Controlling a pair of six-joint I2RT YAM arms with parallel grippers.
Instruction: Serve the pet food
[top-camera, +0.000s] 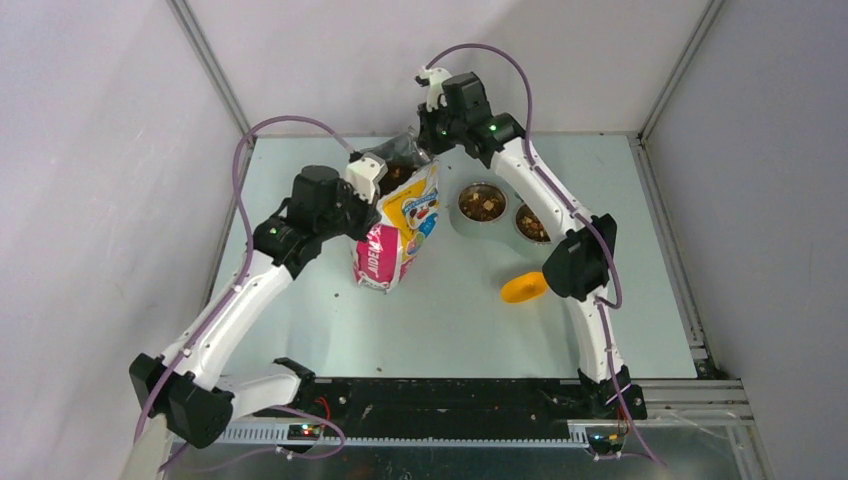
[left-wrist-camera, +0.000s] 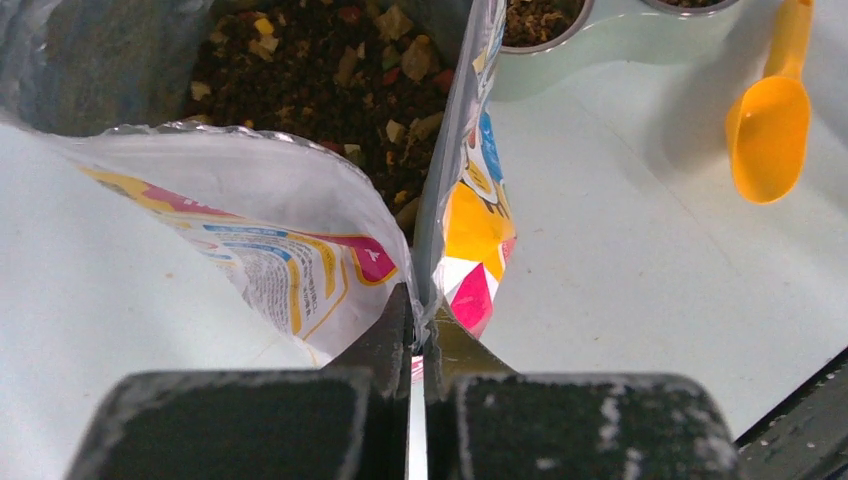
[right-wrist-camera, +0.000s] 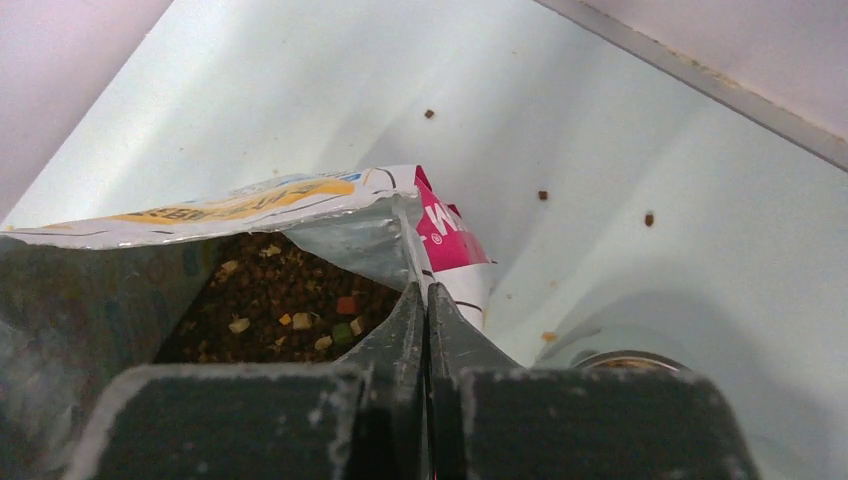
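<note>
From above, the left pincer (top-camera: 366, 178) was pinched tight on the near left rim of the open bag (top-camera: 398, 235). The right pincer (top-camera: 428, 150) was pinched tight on the far rim. The bag stood on the bench (top-camera: 300, 330). The pet food (top-camera: 398, 172) lay inside the bag, between the two pincers. More brown bits sat in two bowls (top-camera: 483, 203) to the right. A yellow scoop (top-camera: 524, 288) lay near them.

In the left wrist view, the left pincer (left-wrist-camera: 418, 335) squeezed the bag's edge, with its fingers pressed together. The pet food (left-wrist-camera: 320, 80) lay just past the tips, down in the bag.

In the right wrist view, the right pincer (right-wrist-camera: 425, 300) held the bag's corner tight. The pet food (right-wrist-camera: 275, 300) lay just left of the tips, inside the bag. A few loose bits (right-wrist-camera: 543, 195) lay on the bench.
</note>
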